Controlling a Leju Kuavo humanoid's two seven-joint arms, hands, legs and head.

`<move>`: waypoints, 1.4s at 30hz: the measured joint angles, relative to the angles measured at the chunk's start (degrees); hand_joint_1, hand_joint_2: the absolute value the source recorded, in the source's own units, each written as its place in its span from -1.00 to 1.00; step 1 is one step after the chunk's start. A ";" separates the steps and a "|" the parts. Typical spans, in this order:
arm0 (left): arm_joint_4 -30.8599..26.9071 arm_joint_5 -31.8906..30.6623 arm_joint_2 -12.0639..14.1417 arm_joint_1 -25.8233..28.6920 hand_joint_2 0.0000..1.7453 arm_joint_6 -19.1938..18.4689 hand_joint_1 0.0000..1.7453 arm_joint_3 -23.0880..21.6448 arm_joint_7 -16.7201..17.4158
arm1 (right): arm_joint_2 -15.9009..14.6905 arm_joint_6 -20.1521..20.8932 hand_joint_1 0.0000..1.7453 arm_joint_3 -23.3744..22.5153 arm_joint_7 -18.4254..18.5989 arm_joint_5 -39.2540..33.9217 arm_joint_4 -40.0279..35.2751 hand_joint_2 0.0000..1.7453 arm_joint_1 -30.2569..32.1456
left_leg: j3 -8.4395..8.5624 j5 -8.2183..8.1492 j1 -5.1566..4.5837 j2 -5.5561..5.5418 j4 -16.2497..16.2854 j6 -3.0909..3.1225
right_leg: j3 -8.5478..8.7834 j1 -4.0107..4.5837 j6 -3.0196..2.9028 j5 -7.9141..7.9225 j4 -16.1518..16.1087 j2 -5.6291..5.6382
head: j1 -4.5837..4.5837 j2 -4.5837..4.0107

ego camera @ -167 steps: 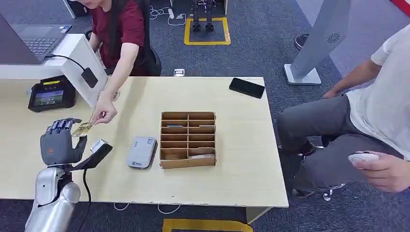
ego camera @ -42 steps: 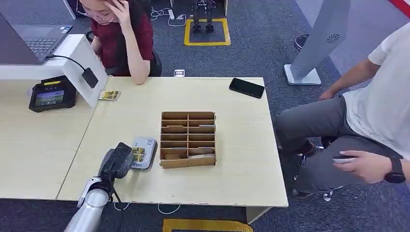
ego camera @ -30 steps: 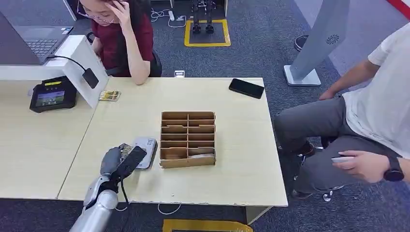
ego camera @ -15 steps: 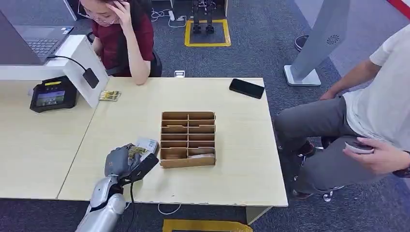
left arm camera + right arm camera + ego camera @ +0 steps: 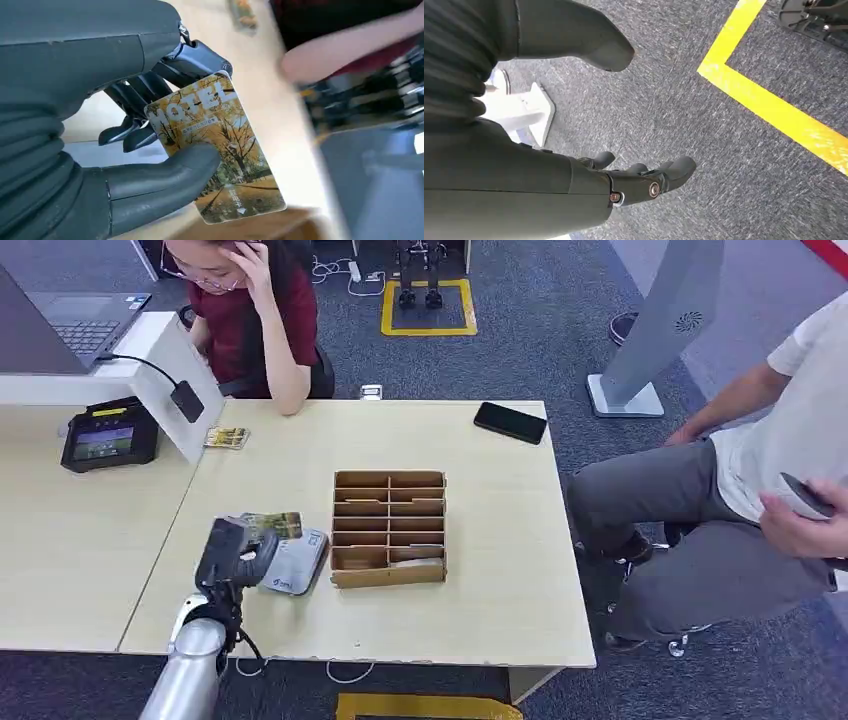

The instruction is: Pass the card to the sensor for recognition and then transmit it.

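Note:
My left hand holds a yellow hotel card printed with autumn trees just above the grey card sensor on the table. Up close, the card is pinched between the thumb and the darker fingers. Right of the sensor stands a cardboard slot box with several compartments. My right hand hangs over the carpet with its fingers apart and nothing in it.
A second card lies near a white stand at the table's far left. A black terminal and a laptop sit on the left desk. A phone lies at the far right. One person sits behind the table, another at the right.
My left hand has come down and across to the sensor and turned, so the card now sticks out above it toward the slot box. The seated person on the right raised a small rounded device.

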 joint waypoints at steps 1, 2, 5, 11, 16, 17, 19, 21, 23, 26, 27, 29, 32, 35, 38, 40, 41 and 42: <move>-1.66 2.73 -0.15 -0.30 1.00 -0.54 1.00 0.78 -0.50 | 0.00 0.00 -1.00 -0.02 0.00 0.09 0.00 1.00 -0.02 | 0.01 0.00 -0.01 0.00 0.00 0.00 | 0.01 0.00 0.00 0.00 0.00 0.00 | -0.02 0.00; -2.88 3.35 -0.31 -0.46 1.00 -0.83 1.00 1.24 -0.43 | 0.00 0.00 -1.00 -0.04 0.00 0.13 0.00 1.00 -0.07 | -0.01 0.00 -0.01 0.00 0.00 0.00 | 0.01 0.00 0.00 0.00 0.00 0.00 | -0.02 0.00; -5.98 4.90 -0.57 -0.50 1.00 -0.54 1.00 2.47 -0.96 | 0.13 -0.02 -1.00 -0.20 0.00 0.22 0.00 1.00 -0.13 | -0.01 -0.01 0.00 0.00 0.00 0.00 | -0.02 0.00 0.00 0.00 0.00 0.00 | 0.00 0.00; -9.87 8.40 -0.81 -3.58 1.00 3.38 1.00 3.73 -1.04 | 0.30 -0.11 -1.00 -0.26 0.00 1.14 0.00 1.00 -0.32 | -0.07 -0.01 0.00 -0.01 0.00 0.00 | -0.02 0.00 0.00 0.00 0.00 -0.02 | 0.02 0.00; -10.68 4.51 -0.22 -5.48 1.00 8.59 1.00 3.78 -1.22 | 0.79 0.09 -1.00 -0.26 0.00 1.77 0.00 1.00 -0.32 | -0.02 0.00 0.00 -0.01 0.00 0.00 | -0.02 0.00 0.00 0.00 0.00 -0.01 | 0.00 0.00; -10.70 4.29 -0.15 -5.66 1.00 8.73 1.00 3.78 -1.22 | 0.83 0.07 -1.00 -0.26 0.00 1.79 0.00 1.00 -0.33 | -0.02 0.00 0.00 -0.01 0.00 0.00 | -0.02 0.00 0.00 0.00 0.00 -0.01 | 0.02 0.00; -10.70 4.09 0.04 -5.93 1.00 9.10 1.00 3.78 -1.22 | 0.92 0.07 -1.00 -0.26 0.00 1.82 0.00 1.00 -0.36 | -0.02 0.00 0.00 -0.01 0.00 0.00 | -0.02 0.00 0.00 0.00 0.00 -0.01 | 0.02 0.00; -10.70 3.12 0.09 -6.09 1.00 9.93 1.00 3.78 -1.37 | 0.96 0.09 -1.00 -0.26 0.00 1.88 0.00 1.00 -0.38 | -0.03 0.00 0.00 -0.01 0.00 0.00 | -0.02 0.00 0.00 0.00 0.00 -0.01 | 0.02 0.00; -10.70 -1.30 0.18 -6.28 1.00 13.30 1.00 3.78 -1.50 | 1.03 0.35 -1.00 -0.26 0.00 2.25 0.00 1.00 -0.41 | -0.02 0.00 0.00 0.00 0.00 0.00 | -0.03 0.00 0.00 0.00 0.00 -0.01 | 0.02 0.00; -9.92 -20.29 1.22 -7.42 1.00 24.14 1.00 2.77 -1.26 | 1.11 1.05 -1.00 -0.22 -0.20 3.09 0.00 1.00 -0.55 | -0.03 0.00 -0.01 -0.01 0.00 0.00 | -0.06 0.00 0.00 0.00 0.00 0.00 | 0.02 0.00; -9.48 -25.35 1.58 -7.89 1.00 27.01 1.00 2.40 -1.28 | 1.16 1.31 -1.00 -0.13 -0.20 3.52 0.00 1.00 -0.62 | -0.03 0.00 -0.02 -0.01 0.00 0.00 | -0.06 0.00 0.00 0.00 0.00 0.00 | 0.02 0.00; -7.79 -34.77 2.30 -8.67 1.00 32.60 1.00 1.59 -1.11 | 1.27 2.01 -1.00 0.42 -0.15 4.44 0.00 1.00 -0.67 | -0.02 0.00 -0.01 -0.01 0.00 0.00 | -0.05 0.00 0.00 0.00 0.00 0.01 | 0.04 0.00; -5.43 -45.87 3.02 -9.69 1.00 36.95 1.00 0.91 1.02 | 1.44 3.00 -1.00 1.16 0.07 5.71 0.00 1.00 -0.68 | -0.02 0.01 -0.01 0.00 0.00 0.01 | -0.06 0.00 0.00 0.00 0.00 0.03 | 0.04 0.00; -2.75 -53.46 3.98 -11.27 1.00 38.36 1.00 0.35 2.80 | 1.60 3.26 -1.00 1.73 0.37 6.10 0.02 1.00 -0.62 | -0.01 0.01 -0.01 0.01 0.00 0.01 | -0.06 0.00 0.02 0.02 0.00 0.05 | 0.00 0.00; -1.06 -55.12 4.37 -12.31 1.00 38.38 1.00 0.35 3.07 | 1.60 3.26 -1.00 1.99 0.50 6.08 0.02 1.00 -0.60 | -0.01 0.02 -0.01 0.02 0.00 0.01 | -0.06 0.00 0.02 0.03 0.00 0.06 | -0.02 0.00; 0.22 -56.17 4.72 -12.88 1.00 38.45 1.00 0.35 3.07 | 1.60 3.34 -1.00 2.10 0.52 6.08 0.02 1.00 -0.59 | -0.01 0.02 -0.01 0.02 0.00 0.01 | -0.06 0.00 0.02 0.02 0.00 0.06 | -0.04 0.00; 0.58 -56.63 4.79 -13.03 1.00 38.49 1.00 0.35 3.09 | 1.62 3.19 -1.00 2.12 0.50 6.08 0.02 1.00 -0.60 | -0.01 0.02 -0.01 0.02 0.00 0.01 | -0.06 0.00 0.02 0.02 0.00 0.06 | -0.02 0.00; 0.88 -56.91 4.87 -13.16 1.00 38.54 1.00 0.35 3.09 | 1.62 2.95 -1.00 2.14 0.48 6.06 0.02 1.00 -0.60 | -0.02 0.02 -0.01 0.02 0.00 0.01 | -0.06 0.00 0.02 0.02 0.00 0.05 | -0.04 0.00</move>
